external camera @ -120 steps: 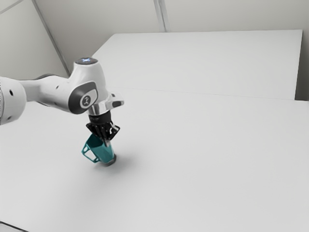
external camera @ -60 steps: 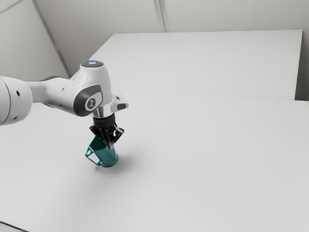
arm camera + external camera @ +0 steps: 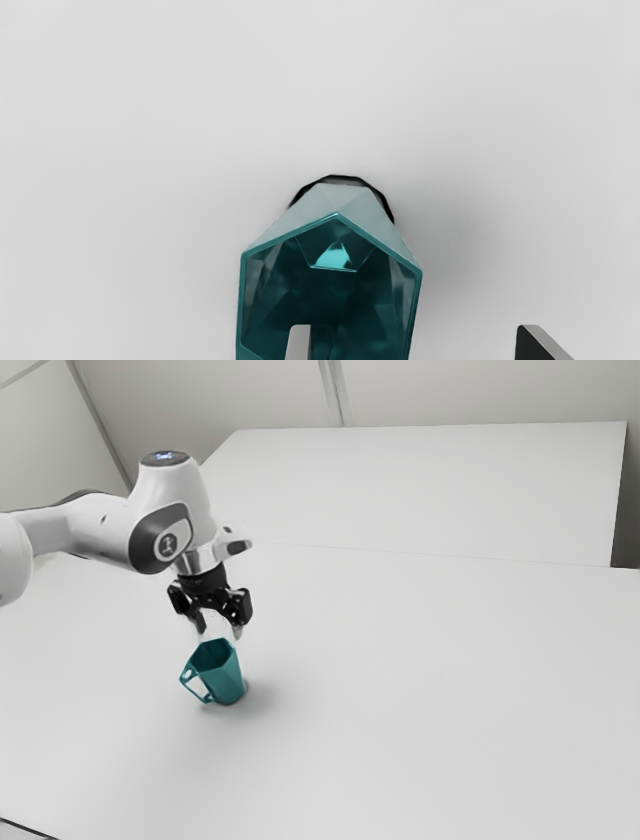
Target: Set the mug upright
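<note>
Mug [image 3: 225, 678] on the table [image 3: 420, 710], mouth upward, its handle [image 3: 192, 691] toward the exterior view's left. Gripper [image 3: 220, 631] above the mug; arm [image 3: 95, 532] extending from the exterior view's left. Behind the table in that view, a flat panel [image 3: 420, 490].
</note>
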